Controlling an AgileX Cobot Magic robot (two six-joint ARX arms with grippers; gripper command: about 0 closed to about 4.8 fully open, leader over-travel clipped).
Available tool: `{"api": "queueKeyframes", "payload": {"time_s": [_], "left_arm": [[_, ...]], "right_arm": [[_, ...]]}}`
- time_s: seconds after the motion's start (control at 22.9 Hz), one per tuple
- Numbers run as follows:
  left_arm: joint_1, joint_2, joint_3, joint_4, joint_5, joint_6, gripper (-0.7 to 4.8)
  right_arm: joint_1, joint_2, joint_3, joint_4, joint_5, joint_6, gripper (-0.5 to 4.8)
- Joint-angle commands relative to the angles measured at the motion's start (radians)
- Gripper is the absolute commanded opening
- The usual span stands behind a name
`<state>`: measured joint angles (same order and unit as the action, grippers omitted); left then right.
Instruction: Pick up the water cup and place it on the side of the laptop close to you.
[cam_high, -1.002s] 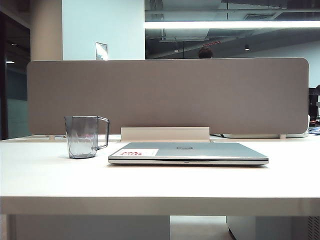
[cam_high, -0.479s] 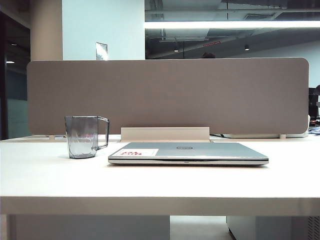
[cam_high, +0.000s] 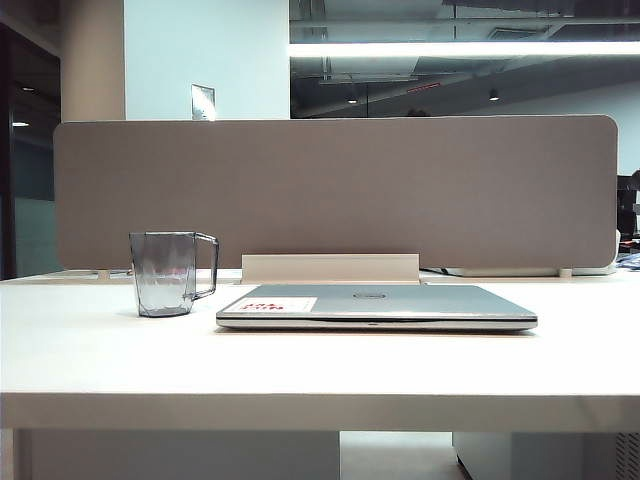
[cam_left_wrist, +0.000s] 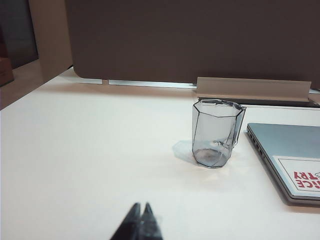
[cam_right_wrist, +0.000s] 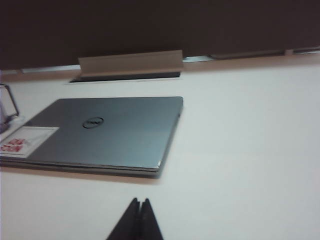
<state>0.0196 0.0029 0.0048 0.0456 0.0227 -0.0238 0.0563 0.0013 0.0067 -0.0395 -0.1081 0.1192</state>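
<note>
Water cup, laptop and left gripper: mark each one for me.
water cup (cam_high: 164, 275): exterior view, front wall of the clear body.
laptop (cam_right_wrist: 115, 131): right wrist view, middle of the closed lid.
left gripper (cam_left_wrist: 141, 220): left wrist view, the shut fingertips.

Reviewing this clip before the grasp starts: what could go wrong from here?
1. The water cup is clear, faceted and tapers to its base; a grip might slip or tip it.
2. It stands close beside the closed laptop, handle toward it, so a carry might clip the lid edge.
3. The left gripper and right gripper are both shut, low over the table; either must open before reaching.
</note>
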Motion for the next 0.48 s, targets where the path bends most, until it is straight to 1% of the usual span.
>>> {"api": "queueKeyframes", "payload": {"time_s": [0.04, 0.13, 0.22, 0.26, 0.48], "left_arm": [[0.000, 0.001, 0.003, 0.015, 0.003, -0.003, -0.03], [0.000, 0.001, 0.003, 0.015, 0.003, -0.003, -0.03], [0.000, 0.001, 0.003, 0.015, 0.003, -0.003, -0.03], [0.000, 0.001, 0.003, 0.015, 0.003, -0.003, -0.03], [0.000, 0.001, 0.003, 0.014, 0.003, -0.003, -0.03]], "right_arm": [[0.010, -0.002, -0.002, 0.043, -0.026, 0.059, -0.06], [0.037, 0.000, 0.008, 0.064, -0.048, 0.065, -0.06], [0.060, 0.002, 0.024, 0.064, -0.046, 0.064, -0.06], [0.087, 0.002, 0.045, 0.066, -0.032, 0.064, -0.06], [0.153, 0.002, 0.106, 0.071, 0.048, 0.063, -0.06]]}}
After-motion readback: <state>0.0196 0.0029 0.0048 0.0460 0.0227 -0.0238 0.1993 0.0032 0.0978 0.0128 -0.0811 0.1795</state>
